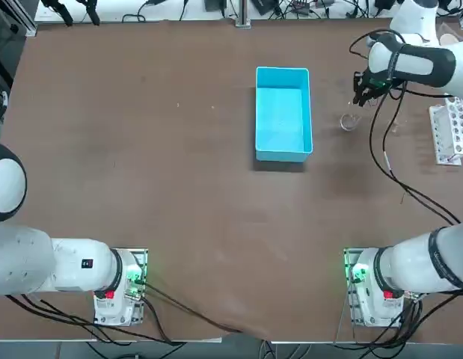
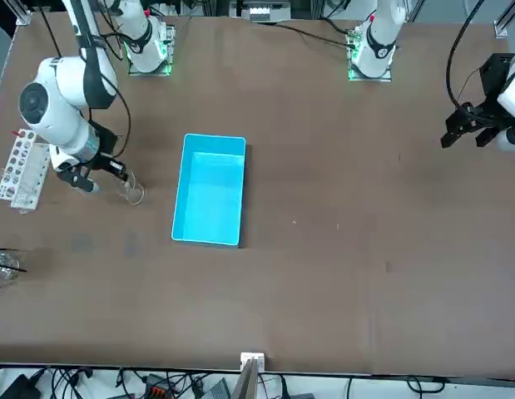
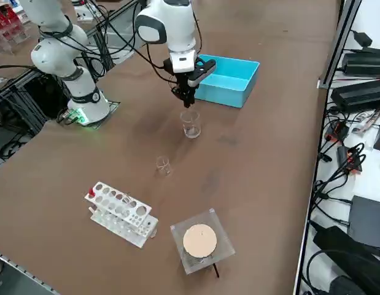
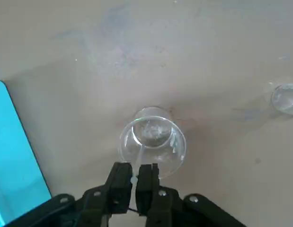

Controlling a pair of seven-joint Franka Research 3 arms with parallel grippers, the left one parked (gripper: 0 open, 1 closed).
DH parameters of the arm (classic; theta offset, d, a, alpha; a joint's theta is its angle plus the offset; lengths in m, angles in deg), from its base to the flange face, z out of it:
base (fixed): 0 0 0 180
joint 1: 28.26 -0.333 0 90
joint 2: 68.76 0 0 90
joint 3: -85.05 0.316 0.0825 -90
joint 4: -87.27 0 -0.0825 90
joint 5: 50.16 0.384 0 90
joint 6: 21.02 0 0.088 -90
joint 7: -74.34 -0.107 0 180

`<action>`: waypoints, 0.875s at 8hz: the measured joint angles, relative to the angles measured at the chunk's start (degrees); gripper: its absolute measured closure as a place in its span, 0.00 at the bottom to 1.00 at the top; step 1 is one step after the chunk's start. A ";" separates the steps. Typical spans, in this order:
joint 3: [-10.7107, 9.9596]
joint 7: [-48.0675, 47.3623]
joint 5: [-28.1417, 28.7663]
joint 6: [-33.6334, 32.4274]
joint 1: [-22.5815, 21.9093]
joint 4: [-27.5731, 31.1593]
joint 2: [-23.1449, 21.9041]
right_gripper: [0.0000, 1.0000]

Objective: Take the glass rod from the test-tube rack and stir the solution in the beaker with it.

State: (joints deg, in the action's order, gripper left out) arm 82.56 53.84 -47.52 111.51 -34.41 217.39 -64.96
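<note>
I have my right gripper (image 4: 135,168) pinched narrow on the glass rod (image 4: 140,154), which reaches across the beaker's (image 4: 158,138) mouth; I can't tell its depth. Too wide a stir could catch the rim and topple the glass.

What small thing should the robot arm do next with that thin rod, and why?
Probably circle gently, keeping the glass rod inside the rim: the right gripper, over the beaker, is shut on the rod, whose end seems to reach into the cup.
</note>
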 joint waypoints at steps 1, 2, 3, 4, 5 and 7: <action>-0.04 -0.02 0.00 0.91 -0.02 0.02 0.57 0.90; -0.09 -0.03 0.00 1.82 -0.01 0.03 1.14 0.90; -0.10 -0.65 0.00 2.69 -0.01 0.03 1.66 0.90; -0.10 -1.99 0.00 4.04 -0.01 0.04 1.97 0.90; -0.10 -2.93 0.01 5.25 -0.01 0.04 2.09 0.90; -0.36 -3.82 0.00 6.54 0.04 0.04 2.34 0.90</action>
State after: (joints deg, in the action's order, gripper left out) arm 82.20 50.01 -47.52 118.05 -34.37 217.43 -62.62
